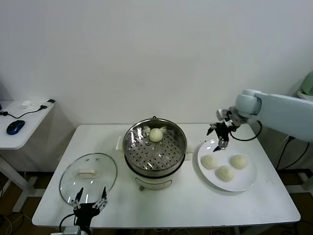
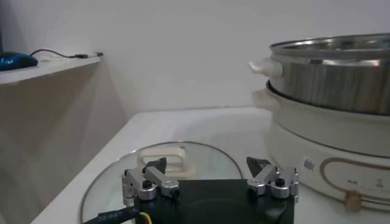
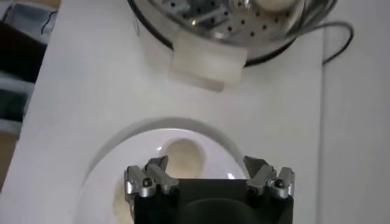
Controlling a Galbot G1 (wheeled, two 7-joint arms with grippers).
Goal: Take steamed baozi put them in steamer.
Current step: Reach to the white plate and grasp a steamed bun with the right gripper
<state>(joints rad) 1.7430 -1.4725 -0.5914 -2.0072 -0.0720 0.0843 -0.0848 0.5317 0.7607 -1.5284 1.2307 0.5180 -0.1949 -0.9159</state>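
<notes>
The steamer [image 1: 154, 171] stands mid-table, and one steamed baozi [image 1: 155, 134] lies at the far side of its perforated basket. Three more baozi [image 1: 209, 161] [image 1: 239, 161] [image 1: 225, 173] lie on a white plate [image 1: 247, 182] to its right. My right gripper [image 1: 218, 142] hangs open well above the plate's far-left part, holding nothing. In the right wrist view its open gripper [image 3: 208, 167] is over the plate [image 3: 109, 164], with one baozi [image 3: 183, 159] below it and the steamer [image 3: 201, 24] beyond. My left gripper [image 1: 89, 201] waits open at the table's front left.
A glass lid [image 1: 88, 176] with a cream handle lies flat, left of the steamer and just ahead of the left gripper [image 2: 207, 165]. In the left wrist view the steamer [image 2: 335, 79] rises beside the lid [image 2: 201, 152]. A side table with a blue mouse [image 1: 15, 127] stands far left.
</notes>
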